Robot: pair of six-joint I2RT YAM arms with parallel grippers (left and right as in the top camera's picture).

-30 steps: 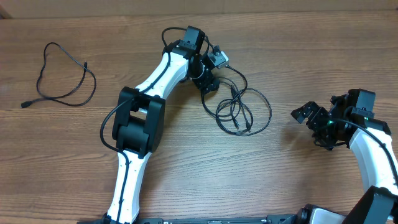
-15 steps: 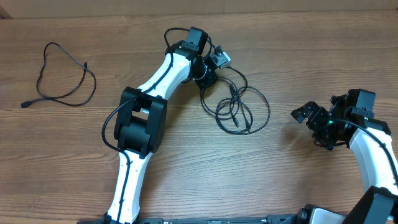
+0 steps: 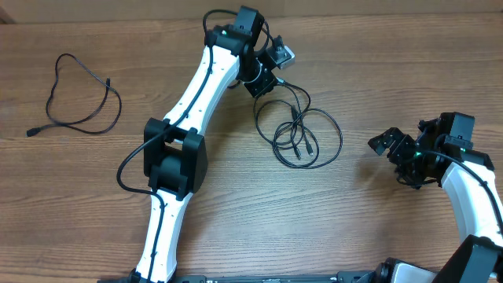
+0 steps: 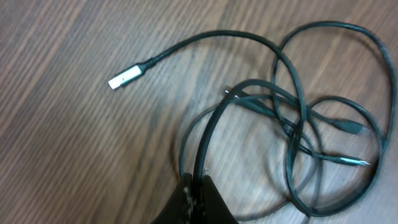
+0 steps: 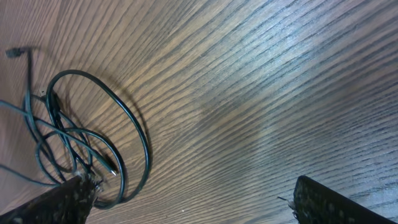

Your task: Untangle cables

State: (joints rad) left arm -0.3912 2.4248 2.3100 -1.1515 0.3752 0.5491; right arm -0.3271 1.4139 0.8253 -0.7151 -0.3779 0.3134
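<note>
At left claw (image 4: 198, 185): cables (image 4: 214, 35) pinched, contact blurred.

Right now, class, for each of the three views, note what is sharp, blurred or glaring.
Overhead: evenly lit, cables sharp. Left wrist: the left gripper is dark and blurred at the bottom edge, cables clearer. Right wrist: a pale sheen crosses the table; the right gripper shows as soft dark corners.
</note>
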